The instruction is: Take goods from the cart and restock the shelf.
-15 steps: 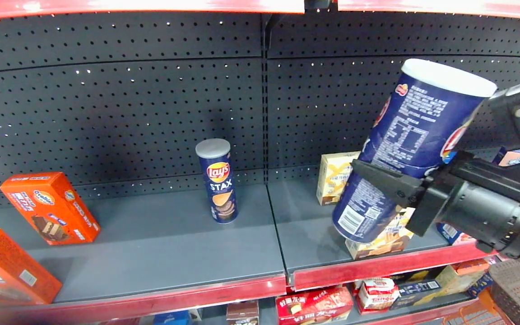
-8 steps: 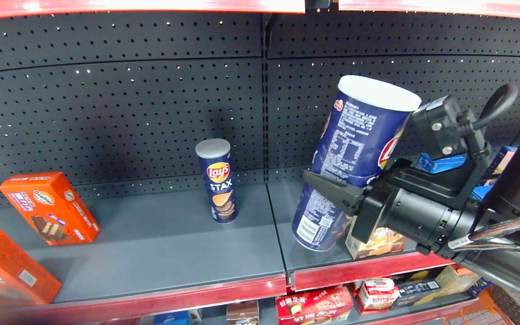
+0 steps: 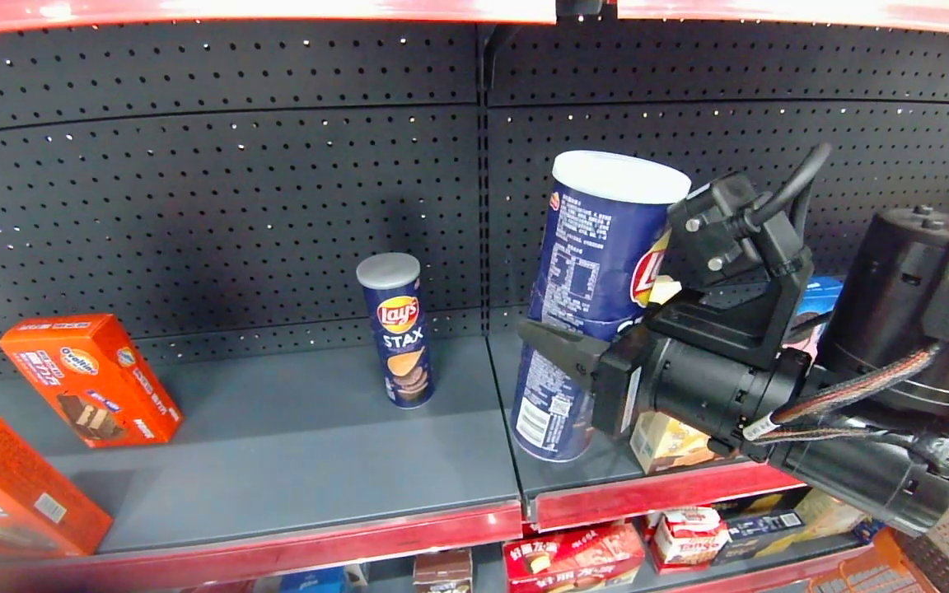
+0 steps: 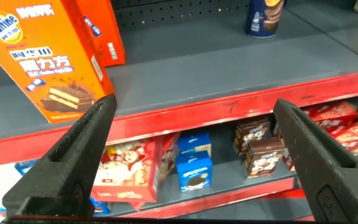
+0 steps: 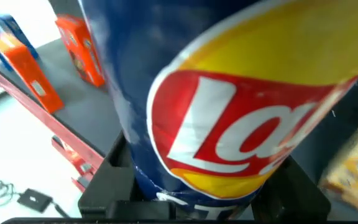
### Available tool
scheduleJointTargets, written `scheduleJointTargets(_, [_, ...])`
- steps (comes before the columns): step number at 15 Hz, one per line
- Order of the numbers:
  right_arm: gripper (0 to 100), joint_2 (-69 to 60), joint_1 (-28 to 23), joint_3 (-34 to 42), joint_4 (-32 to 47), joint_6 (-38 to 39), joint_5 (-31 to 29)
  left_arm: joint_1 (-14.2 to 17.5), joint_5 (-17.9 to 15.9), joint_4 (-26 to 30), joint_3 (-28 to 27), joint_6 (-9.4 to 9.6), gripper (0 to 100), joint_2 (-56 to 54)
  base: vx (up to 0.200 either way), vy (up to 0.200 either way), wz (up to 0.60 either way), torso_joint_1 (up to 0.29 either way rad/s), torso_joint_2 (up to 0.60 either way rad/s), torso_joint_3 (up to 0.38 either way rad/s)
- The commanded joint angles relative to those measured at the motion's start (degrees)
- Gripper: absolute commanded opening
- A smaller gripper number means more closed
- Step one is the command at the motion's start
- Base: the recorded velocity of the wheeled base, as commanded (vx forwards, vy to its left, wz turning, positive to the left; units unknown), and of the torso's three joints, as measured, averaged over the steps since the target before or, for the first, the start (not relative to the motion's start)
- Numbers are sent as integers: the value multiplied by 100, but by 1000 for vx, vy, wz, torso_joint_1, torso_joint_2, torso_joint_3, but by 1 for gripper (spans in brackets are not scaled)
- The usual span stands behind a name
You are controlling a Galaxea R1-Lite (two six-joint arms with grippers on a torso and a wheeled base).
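My right gripper (image 3: 606,346) is shut on a dark blue chip can (image 3: 590,288) with a white lid. The can hangs nearly upright over the grey shelf (image 3: 293,445), just right of the shelf divider, its base low above the board. In the right wrist view the can (image 5: 229,112) sits close between the fingers. A second, smaller chip can (image 3: 398,329) with a grey lid stands on the shelf to the left. My left gripper (image 4: 191,162) is open and holds nothing, in front of the shelf's red front edge (image 4: 229,109) near an orange box (image 4: 42,62).
Two orange boxes (image 3: 87,379) (image 3: 5,486) lie at the shelf's left end. Yellow boxes (image 3: 668,441) and blue boxes (image 3: 816,296) sit behind my right arm. The lower shelf (image 3: 573,556) holds several packets. Bare shelf lies between the orange boxes and the small can.
My right arm has carried the big can leftward and lower, from the right side toward the divider. The can has turned more upright. The small can and boxes have not moved.
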Motion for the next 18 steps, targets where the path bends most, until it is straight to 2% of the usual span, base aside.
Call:
scheduleJointTargets(1, [0,54,-40,139,-33,5,-19,0,-8,4,1,-22,100,0,0,0,0,0,0,0])
scheduleJointTargets(2, [0,89,-119,174,-51,-4,-46,0,-8,4,1,-22,100,0,0,0,0,0,0,0])
scheduleJointTargets(4, [0,80,-417,130,-60,-4,-248,9,133,-5,-17,-260,100,0,0,0,0,0,0,0])
scheduleJointTargets(5, [0,-16,-514,245,-33,-4,-239,0,150,13,-25,-286,100,0,0,0,0,0,0,0])
scheduleJointTargets(6, [0,-25,-532,368,-77,-4,-248,-9,97,13,-34,-225,100,9,0,0,0,0,0,0])
scheduleJointTargets(7, [0,-25,-558,377,-68,-4,-274,-9,-34,4,-34,-58,100,9,0,0,0,0,0,0])
scheduleJointTargets(9, [0,-25,-690,385,-51,-4,-301,-26,-52,4,-43,-119,100,53,0,0,0,0,0,0])
scheduleJointTargets(10, [0,-25,-716,403,-42,-4,-389,-97,-166,-31,-465,-647,100,387,0,0,0,0,0,0])
scheduleJointTargets(11, [0,-25,-725,403,-33,-4,-397,-141,-184,-5,-658,-866,100,536,0,0,0,0,0,0])
scheduleJointTargets(12, [0,-16,-699,420,-51,5,-433,-316,-219,-40,-1361,-1350,100,1538,0,0,0,0,0,0])
scheduleJointTargets(14, [0,28,-681,403,-77,23,-433,-457,-272,-58,-1537,-1306,100,2197,0,0,0,0,0,0])
scheduleJointTargets(15, [0,28,-681,359,-51,23,-424,-853,-386,-163,-1546,-1306,100,2435,0,0,0,0,0,0])
scheduleJointTargets(16, [0,45,-672,333,-33,23,-415,-1063,-439,-251,-1511,-1279,100,2584,0,0,0,0,0,0])
scheduleJointTargets(18, [0,98,-655,368,-25,23,-415,-1169,-650,-260,-1528,-1068,100,3015,0,0,0,0,0,0])
